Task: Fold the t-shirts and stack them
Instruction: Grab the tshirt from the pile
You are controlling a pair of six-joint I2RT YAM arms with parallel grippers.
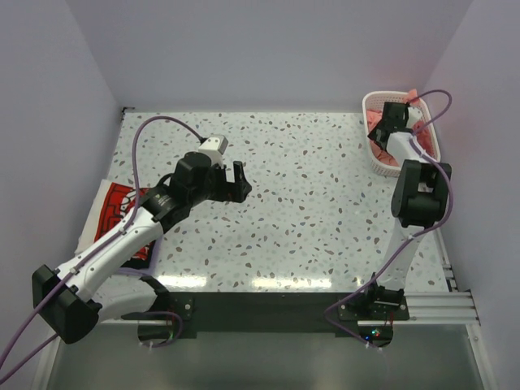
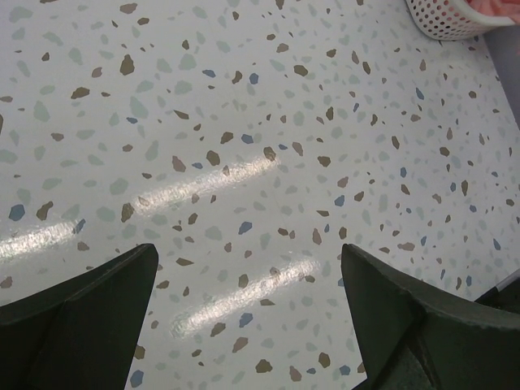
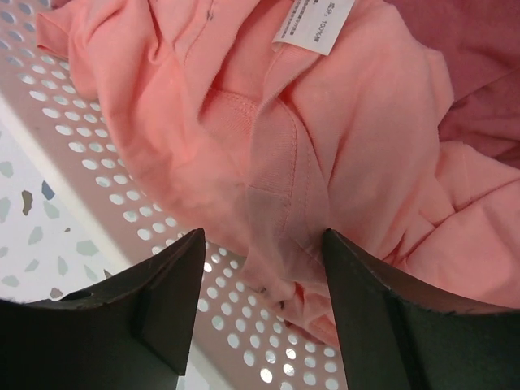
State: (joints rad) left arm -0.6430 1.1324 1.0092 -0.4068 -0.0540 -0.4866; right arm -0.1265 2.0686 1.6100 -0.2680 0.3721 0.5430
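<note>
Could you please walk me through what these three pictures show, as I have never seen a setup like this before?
Two robot arms are bolted at the near edge of a speckled table. The wide picture looks down from above and behind them; the other two come from a camera on each wrist.

The left gripper hangs open over bare table, holding nothing. A white t-shirt with red print lies at the table's left edge, partly under that arm.

The right gripper reaches into a white basket at the far right corner. Its fingers straddle a fold of a salmon-pink t-shirt, with a gap on either side, so nothing is gripped yet.
</note>
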